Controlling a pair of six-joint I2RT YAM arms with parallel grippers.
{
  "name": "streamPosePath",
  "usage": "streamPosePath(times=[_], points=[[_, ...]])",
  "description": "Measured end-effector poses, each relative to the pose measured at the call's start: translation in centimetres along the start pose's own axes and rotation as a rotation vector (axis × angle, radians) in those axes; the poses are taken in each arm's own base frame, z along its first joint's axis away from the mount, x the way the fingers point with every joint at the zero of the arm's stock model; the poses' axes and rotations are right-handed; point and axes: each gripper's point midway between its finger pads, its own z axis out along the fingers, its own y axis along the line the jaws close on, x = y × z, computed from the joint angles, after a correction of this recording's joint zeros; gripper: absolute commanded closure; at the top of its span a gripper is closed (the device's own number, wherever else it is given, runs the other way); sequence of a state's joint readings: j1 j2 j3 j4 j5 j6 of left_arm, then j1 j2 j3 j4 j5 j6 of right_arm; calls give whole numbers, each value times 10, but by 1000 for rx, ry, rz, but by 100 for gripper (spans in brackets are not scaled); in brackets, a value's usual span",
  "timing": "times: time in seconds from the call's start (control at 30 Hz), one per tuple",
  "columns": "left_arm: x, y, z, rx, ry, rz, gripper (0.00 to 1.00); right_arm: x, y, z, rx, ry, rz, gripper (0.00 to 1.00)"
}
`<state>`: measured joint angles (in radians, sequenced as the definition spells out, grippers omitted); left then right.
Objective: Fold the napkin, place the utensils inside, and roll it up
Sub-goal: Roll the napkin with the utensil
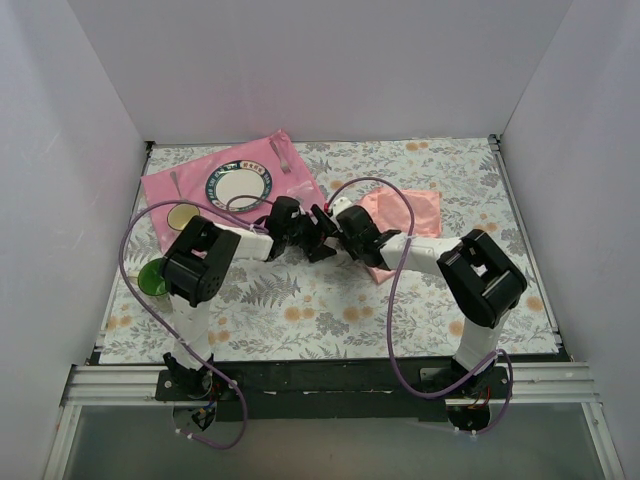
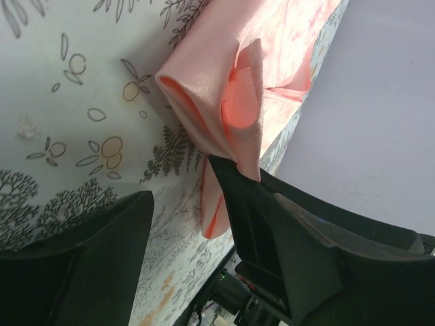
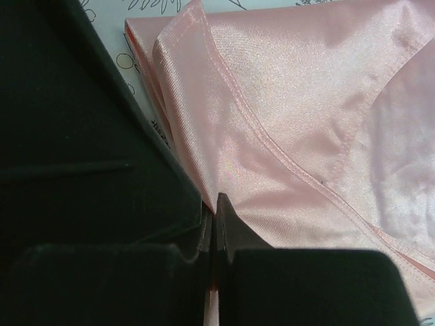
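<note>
The pale salmon-pink napkin (image 1: 408,214) lies right of centre on the floral tablecloth, and its left edge is lifted and bunched (image 2: 228,102). My right gripper (image 3: 212,204) is shut on a fold of that cloth (image 3: 285,129); from above it shows just left of the napkin (image 1: 347,224). My left gripper (image 2: 180,183) stands open right beside the raised fold, nothing between its fingers (image 2: 272,224); it meets the right one at mid-table (image 1: 322,240). The utensils, two of them (image 1: 281,155) (image 1: 176,183), lie on the hot-pink mat (image 1: 160,190) at the back left.
A patterned plate (image 1: 239,185) sits on the mat between the utensils. A small cream bowl (image 1: 185,214) and a green cup (image 1: 152,278) stand at the left. White walls enclose the table on three sides. Purple cables arc over both arms.
</note>
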<state>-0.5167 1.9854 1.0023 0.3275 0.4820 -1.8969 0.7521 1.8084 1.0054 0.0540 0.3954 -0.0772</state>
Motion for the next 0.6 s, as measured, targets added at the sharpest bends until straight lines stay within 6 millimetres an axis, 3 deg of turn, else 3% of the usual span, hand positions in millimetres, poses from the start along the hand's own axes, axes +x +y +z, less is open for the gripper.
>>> streamPosePath(times=[0.3, 0.53, 0.57, 0.6], points=[[-9, -2, 20, 18, -13, 14, 49, -1, 0, 0, -62, -3, 70, 99], [-23, -1, 33, -15, -61, 69, 80, -2, 4, -1, -114, -8, 83, 99], [-23, 1, 34, -24, -64, 76, 92, -1, 5, -1, -125, -7, 80, 99], [-24, 3, 34, -35, -67, 85, 95, 0, 7, -1, -134, -5, 77, 99]])
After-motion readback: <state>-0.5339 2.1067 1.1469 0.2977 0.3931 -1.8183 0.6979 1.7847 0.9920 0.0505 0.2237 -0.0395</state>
